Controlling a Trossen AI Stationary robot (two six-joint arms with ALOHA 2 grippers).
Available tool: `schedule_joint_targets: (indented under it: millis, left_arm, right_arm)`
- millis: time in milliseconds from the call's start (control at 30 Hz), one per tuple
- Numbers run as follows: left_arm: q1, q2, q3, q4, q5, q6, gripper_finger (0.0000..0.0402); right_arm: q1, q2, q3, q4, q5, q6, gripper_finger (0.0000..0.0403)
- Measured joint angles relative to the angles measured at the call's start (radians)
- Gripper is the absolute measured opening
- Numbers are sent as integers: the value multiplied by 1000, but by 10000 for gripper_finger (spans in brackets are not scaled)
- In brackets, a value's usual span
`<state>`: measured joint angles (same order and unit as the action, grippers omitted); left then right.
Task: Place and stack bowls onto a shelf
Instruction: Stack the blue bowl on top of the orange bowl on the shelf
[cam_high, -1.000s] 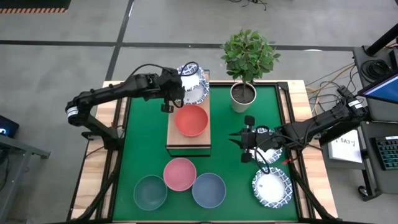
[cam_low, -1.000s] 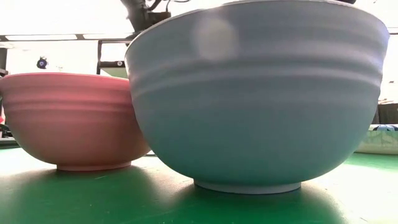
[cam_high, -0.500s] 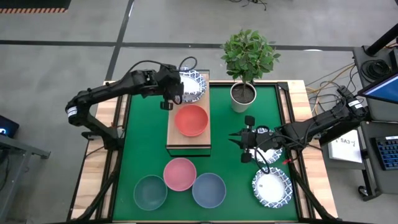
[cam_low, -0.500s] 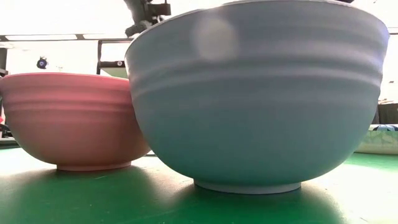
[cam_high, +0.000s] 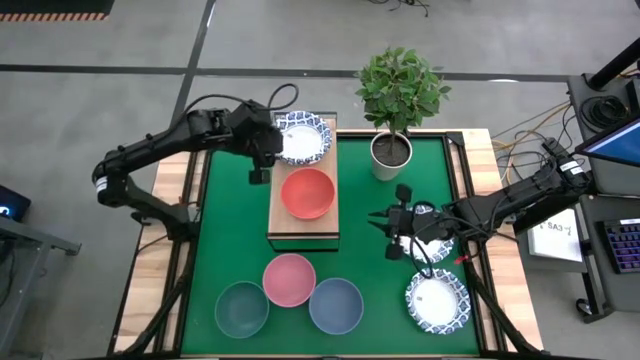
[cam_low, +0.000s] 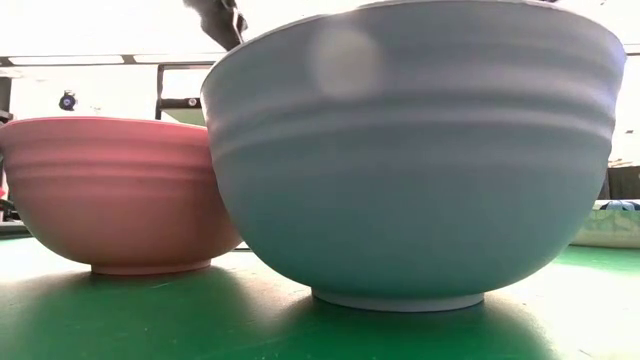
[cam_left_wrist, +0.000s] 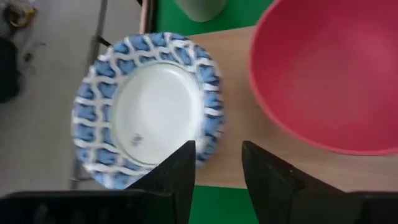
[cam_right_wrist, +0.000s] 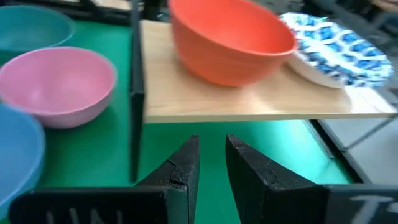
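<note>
Dark jointed arms, looping black cables

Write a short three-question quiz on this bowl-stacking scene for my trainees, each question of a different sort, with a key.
1. True or false: the red bowl sits on the shelf.
2. Which item lies at the shelf's far end, beside the left gripper? A) pink B) blue-rimmed white C) grey-green
3. Fill in: the right gripper hovers over the green ____ with its fingers empty.

Key
1. True.
2. B: the blue-rimmed white plate, released and overhanging the shelf's edge.
3. mat.
</note>
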<state>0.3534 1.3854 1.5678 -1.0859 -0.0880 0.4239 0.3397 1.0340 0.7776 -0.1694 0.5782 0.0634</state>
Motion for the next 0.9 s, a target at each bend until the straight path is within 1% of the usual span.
schedule_joint_targets:
  millis: [100,200,267,400,500,600,700,800,900]
  left_arm:
    - [-8,-60,-66,50,-6,-125,104]
    - [-29,-132,-157,142,-18,-255,94]
    - [-56,-184,-235,220,-19,-306,89]
    - [-124,-285,-424,433,-39,-350,81]
    - [-173,-352,-562,608,-58,-359,79]
    - [-213,-403,-663,734,-58,-376,79]
    - [-233,-442,-721,786,-58,-384,79]
    - [-239,-469,-754,793,-59,-407,79]
    - [-239,-486,-773,797,-59,-431,79]
  right_arm:
    - [-10,-12,0,-1,41,18,68]
    - [-37,-38,10,-19,19,65,67]
    - [-57,-50,30,-36,-11,100,63]
    - [-83,-51,86,-106,-50,156,48]
    - [-98,-38,138,-184,-116,216,38]
    - [-102,-17,193,-276,-188,281,31]
    - [-101,12,253,-367,-222,345,25]
    - [-101,53,313,-465,-228,402,20]
    - [-101,104,371,-564,-257,437,17]
